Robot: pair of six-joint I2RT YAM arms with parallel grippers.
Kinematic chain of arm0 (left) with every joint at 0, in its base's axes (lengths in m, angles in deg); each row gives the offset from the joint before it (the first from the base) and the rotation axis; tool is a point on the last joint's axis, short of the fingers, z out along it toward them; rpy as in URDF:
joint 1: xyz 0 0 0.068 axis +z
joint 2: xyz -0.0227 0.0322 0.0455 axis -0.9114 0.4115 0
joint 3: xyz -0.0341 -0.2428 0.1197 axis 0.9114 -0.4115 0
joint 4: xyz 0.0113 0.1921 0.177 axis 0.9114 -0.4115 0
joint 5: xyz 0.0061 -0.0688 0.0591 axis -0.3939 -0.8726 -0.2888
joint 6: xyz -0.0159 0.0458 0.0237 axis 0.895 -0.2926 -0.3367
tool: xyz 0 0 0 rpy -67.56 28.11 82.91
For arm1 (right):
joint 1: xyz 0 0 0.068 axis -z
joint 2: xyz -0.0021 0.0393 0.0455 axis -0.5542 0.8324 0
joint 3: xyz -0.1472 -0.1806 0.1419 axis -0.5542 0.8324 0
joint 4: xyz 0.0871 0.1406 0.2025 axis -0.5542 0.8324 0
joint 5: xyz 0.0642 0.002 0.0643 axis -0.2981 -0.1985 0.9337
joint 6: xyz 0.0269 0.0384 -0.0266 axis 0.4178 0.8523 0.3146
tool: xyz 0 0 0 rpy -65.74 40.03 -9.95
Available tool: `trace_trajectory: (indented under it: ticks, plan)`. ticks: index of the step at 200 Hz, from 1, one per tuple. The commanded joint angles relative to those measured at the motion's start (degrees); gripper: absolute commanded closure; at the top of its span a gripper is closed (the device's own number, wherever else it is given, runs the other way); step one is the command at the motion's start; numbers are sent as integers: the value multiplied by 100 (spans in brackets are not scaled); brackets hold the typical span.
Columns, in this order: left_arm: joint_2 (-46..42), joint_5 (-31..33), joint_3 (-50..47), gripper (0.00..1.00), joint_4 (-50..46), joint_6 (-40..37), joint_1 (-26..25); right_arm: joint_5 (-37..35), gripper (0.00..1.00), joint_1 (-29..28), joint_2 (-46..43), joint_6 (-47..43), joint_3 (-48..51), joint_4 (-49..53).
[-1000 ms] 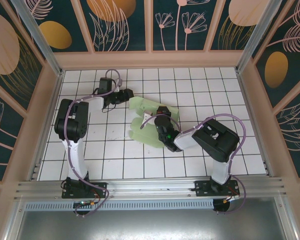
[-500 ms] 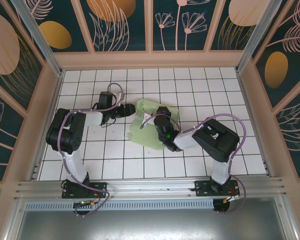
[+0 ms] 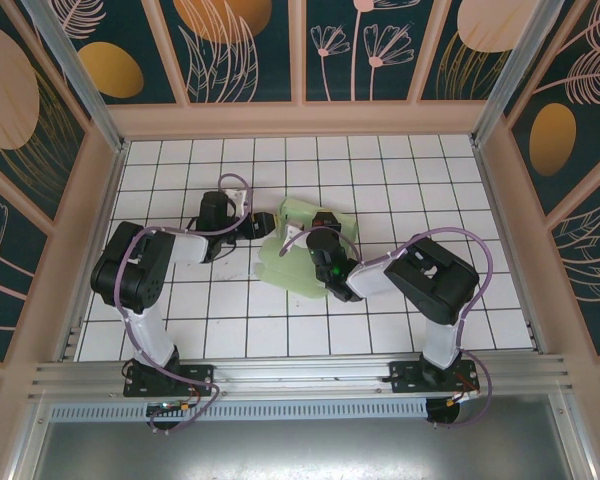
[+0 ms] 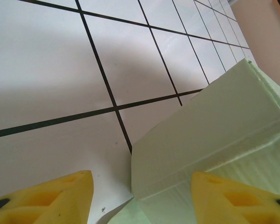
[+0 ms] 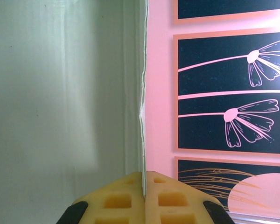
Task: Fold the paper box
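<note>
Comparing the overhead view with a second ago: the left hand (image 4: 140,199) has shifted only a little and still sits just beside the left edge of the paper box (image 3: 283,265). Over the same interval the box's outline has drawn in. Flaps that lay spread flat now stand up, and the far flap is raised.

Right hand (image 5: 143,186): yellow fingertips pressed together, pinching a thin upright card edge of the box. It has not shifted.

Left hand: fingers (image 4: 60,196) spread, with a corner of a raised box wall in the gap between them. No clamp on the card is visible.

Judgement: the fold is under way, not finished. The right hand anchors one panel while the left is placed to push or tuck the neighbouring wall. The box is partly formed, near the tabletop's centre, between the two hands.

Materials and shapes:
- Box: pale mint-green thin card, matte, slightly translucent at the edges. Score lines show as soft ridges. The pinched edge looks a little ragged.
- Wall in the left wrist view: a flat panel with a crisp folded lip, bending easily by the look of it.
- Tabletop: smooth white, black grid lines, faintly glossy.
</note>
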Motion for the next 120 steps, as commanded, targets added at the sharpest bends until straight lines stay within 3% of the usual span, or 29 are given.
trace_trajectory:
  ticks: [1, 32, 61, 120]
  plan:
    - [-96, 58, -60, 45, 242, -115, -78, 48, 100, -48, 2, 194, -222, 108]
    - [-81, 293, -45, 44, 104, -179, -87, 19, 100, -43, 129, 222, -419, 329]
    - [-49, 320, -19, 44, 82, -179, -86, -219, 100, -26, 561, -353, -277, -717]
    - [148, 292, 78, 45, 83, -205, -86, -346, 100, -43, 771, -562, -237, -1203]
